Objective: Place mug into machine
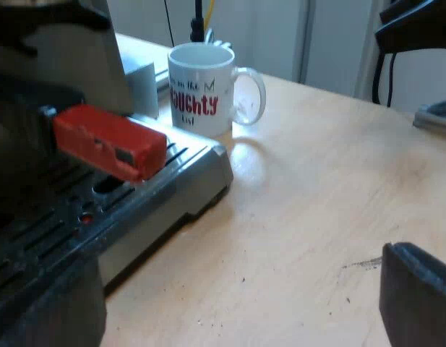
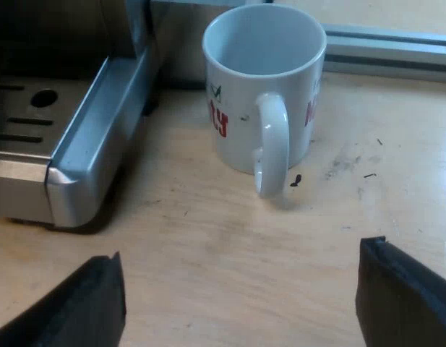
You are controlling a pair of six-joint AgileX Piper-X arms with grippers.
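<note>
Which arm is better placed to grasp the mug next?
Likely right. The right tool is open and faces the mug closely, handle toward it. The left tool sees the mug farther off, past the machine's tray.

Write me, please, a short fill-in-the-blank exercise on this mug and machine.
1. The mug stands on the ____ beside the machine.
2. Inside, the mug is ____.
3. The right fingers are ____, facing the mug's handle.
4. The holder ends in the colour ____.
Missing words: table; empty; open; red.
</note>
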